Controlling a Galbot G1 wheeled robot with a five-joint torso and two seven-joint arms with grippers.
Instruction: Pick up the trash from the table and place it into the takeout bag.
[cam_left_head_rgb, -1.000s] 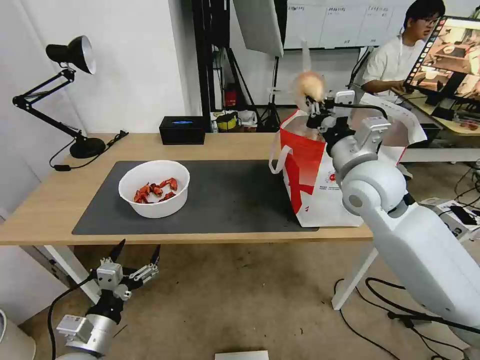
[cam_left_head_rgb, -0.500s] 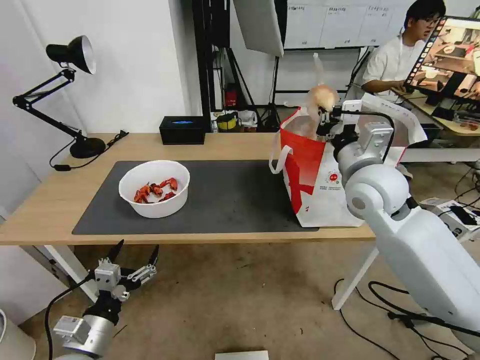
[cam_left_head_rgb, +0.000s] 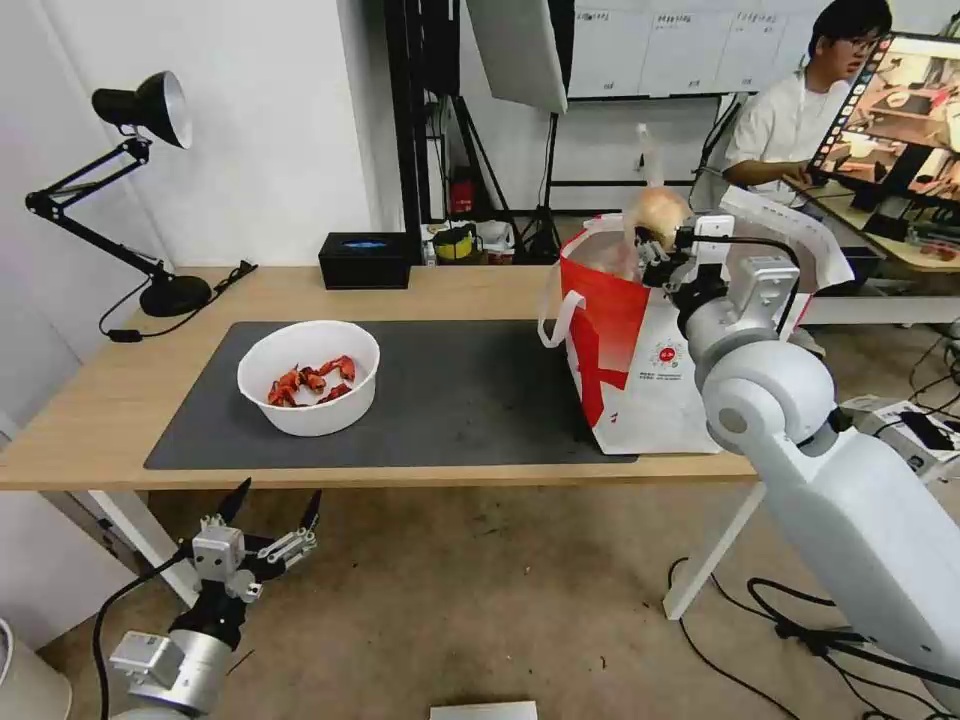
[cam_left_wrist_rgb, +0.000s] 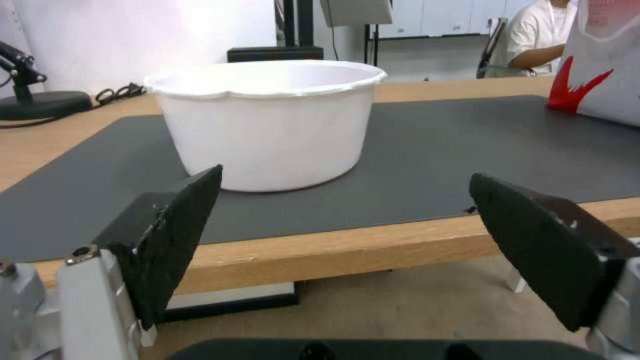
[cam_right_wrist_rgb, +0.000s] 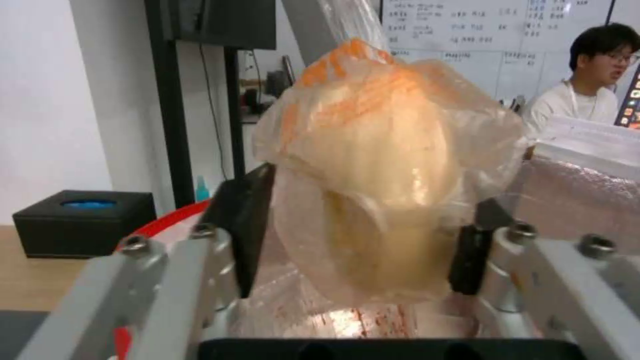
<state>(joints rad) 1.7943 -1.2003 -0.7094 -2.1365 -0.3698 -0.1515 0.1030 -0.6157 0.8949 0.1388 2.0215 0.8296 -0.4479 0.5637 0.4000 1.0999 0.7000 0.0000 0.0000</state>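
Over takeout bag (cam_left_head_rgb: 640, 360) mouth: right gripper (cam_left_head_rgb: 655, 243) opening around small clear bag with beige lump (cam_left_head_rgb: 660, 212), now lower and further right than a second ago, arm sinking toward foil lining. Drop looks close, not yet made. White bowl of crayfish shells (cam_left_head_rgb: 308, 376) unmoved on dark mat (cam_left_head_rgb: 470, 400), likely next. Left gripper (cam_left_head_rgb: 268, 520) parked in front of table (cam_left_head_rgb: 90, 420) edge, fingers spread, facing bowl.

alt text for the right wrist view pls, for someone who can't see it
The right gripper is opening around a small clear bag holding a beige lump, above the open, foil-lined takeout bag. A black tissue box sits on the table behind.
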